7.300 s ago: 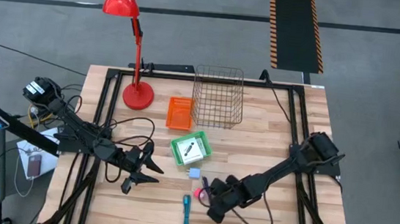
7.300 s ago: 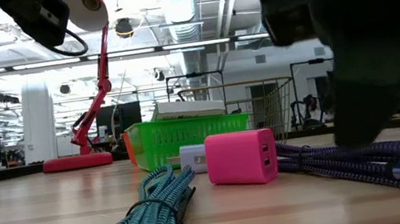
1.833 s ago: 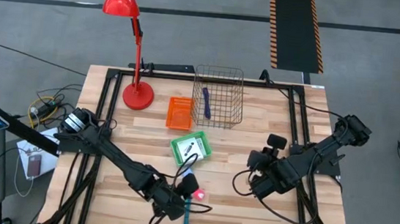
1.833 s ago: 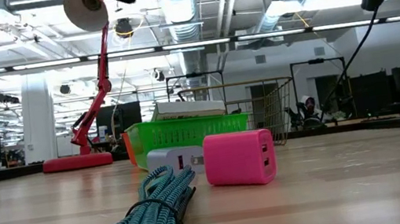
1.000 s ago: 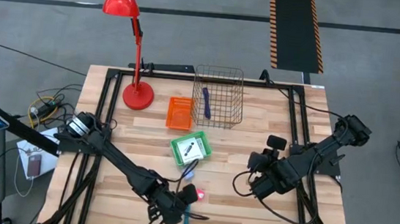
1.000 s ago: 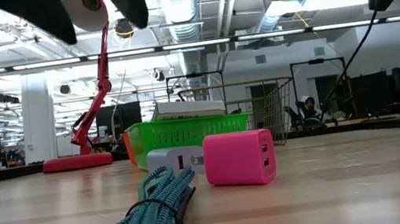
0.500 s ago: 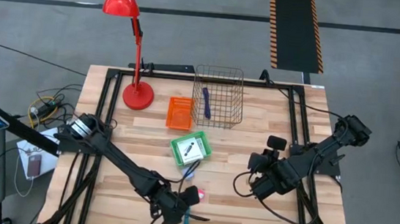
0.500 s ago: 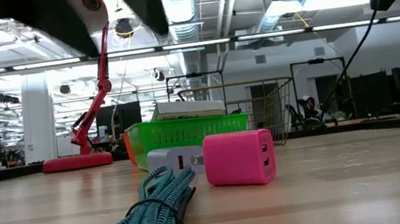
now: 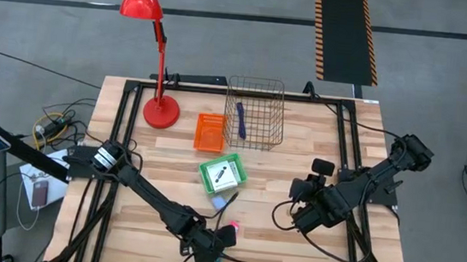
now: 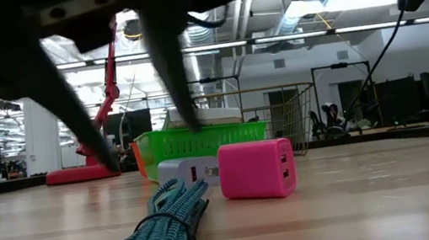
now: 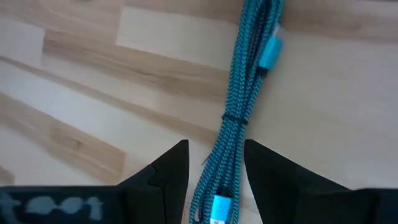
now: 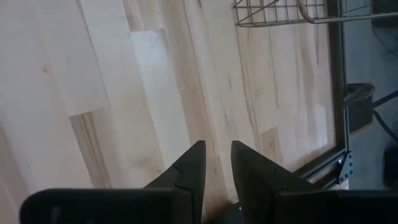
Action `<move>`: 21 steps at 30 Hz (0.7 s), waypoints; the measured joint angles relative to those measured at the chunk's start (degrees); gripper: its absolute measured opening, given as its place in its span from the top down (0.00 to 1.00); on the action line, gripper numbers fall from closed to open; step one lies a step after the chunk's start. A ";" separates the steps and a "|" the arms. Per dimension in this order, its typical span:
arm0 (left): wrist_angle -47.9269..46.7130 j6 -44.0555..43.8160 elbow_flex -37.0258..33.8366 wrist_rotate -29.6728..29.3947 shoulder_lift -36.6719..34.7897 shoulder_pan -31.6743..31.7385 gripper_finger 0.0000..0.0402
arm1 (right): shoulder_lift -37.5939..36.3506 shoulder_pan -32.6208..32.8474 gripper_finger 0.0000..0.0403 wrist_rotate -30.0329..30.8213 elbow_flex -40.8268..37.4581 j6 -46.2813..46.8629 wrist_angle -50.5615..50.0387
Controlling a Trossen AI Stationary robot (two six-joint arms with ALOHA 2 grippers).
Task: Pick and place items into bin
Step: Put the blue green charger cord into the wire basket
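**Teal cable straddled by the left gripper near the green tray**

Teal braided cable (image 11: pixel 239 106) was seen bundled lengthwise on the wooden table (image 9: pixel 299 163), well in front of the green tray (image 9: pixel 222 174), on the side away from the wire basket (image 9: pixel 255 112). The left gripper (image 11: pixel 216 163) was held over it with its fingers (image 11: pixel 168 171) parted on either side of the strands (no contact with the cable could be made out). From above, that gripper (image 9: pixel 210 245) was placed beyond the tray's front edge, at the table's near border. In the low view its two dark fingers (image 10: pixel 172 67) were shown spread wide above the cable (image 10: pixel 162 226).

A pink block (image 10: pixel 257 168) was found just beside the cable, closer to the green tray (image 10: pixel 202 147), with a pale lavender block (image 10: pixel 188 170) touching or nearly touching it on the tray side. A white card pack with dark print (image 9: pixel 224 176) lay inside the tray. A purple item (image 9: pixel 240 120) was seen in the wire basket, behind the tray.

The right gripper (image 12: pixel 215 163) was parked well to the right of the tray, over bare wood, its fingers only narrowly apart and holding nothing. An orange tray (image 9: pixel 209 132) and a red lamp (image 9: pixel 151 46) stood behind the green tray, to its left.
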 joint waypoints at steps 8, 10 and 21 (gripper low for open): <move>0.34 1.85 -0.09 1.21 0.12 1.11 0.64 | 0.00 -0.02 0.83 -0.02 0.00 0.02 0.02; 0.53 2.82 -0.09 2.06 0.07 1.54 0.64 | 0.00 0.00 0.83 -0.01 0.00 0.04 -0.11; 0.76 3.18 -0.33 5.20 1.89 2.70 0.64 | 0.00 0.00 0.83 -0.19 0.00 0.09 -0.03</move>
